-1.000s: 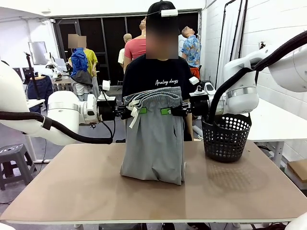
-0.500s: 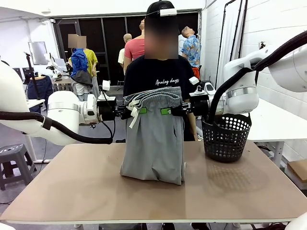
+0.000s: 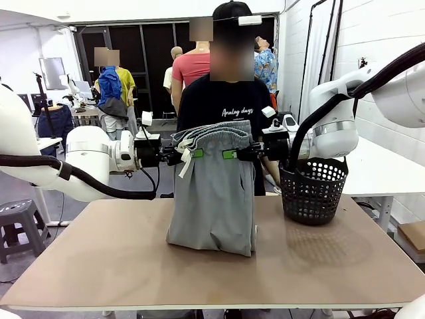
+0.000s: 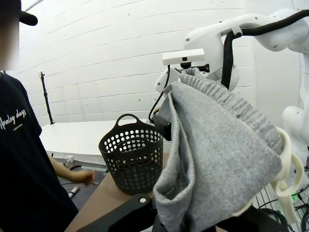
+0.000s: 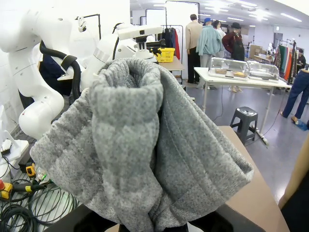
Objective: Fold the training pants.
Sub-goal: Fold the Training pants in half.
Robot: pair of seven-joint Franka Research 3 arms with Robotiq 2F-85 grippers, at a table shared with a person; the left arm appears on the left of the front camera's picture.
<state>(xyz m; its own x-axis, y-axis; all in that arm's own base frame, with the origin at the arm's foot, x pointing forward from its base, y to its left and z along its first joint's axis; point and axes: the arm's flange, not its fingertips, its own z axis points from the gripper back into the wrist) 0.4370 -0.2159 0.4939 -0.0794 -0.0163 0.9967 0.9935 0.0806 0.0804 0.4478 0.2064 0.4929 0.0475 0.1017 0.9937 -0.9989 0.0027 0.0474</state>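
Nothing has shifted on the robot's side over the last second — the left gripper [image 3: 188,153] and right gripper [image 3: 234,154] stay clamped on the waistband of the training pants [image 3: 214,199], whose folded lower end rests on the bench [image 3: 99,252]. Only the person [image 3: 229,106] behind has sidestepped, so the fold appears paused.

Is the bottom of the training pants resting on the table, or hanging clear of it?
Touching. In the front view the lower end of the training pants lies bunched on the table, with no gap beneath, while the left gripper and right gripper hold the waistband up.
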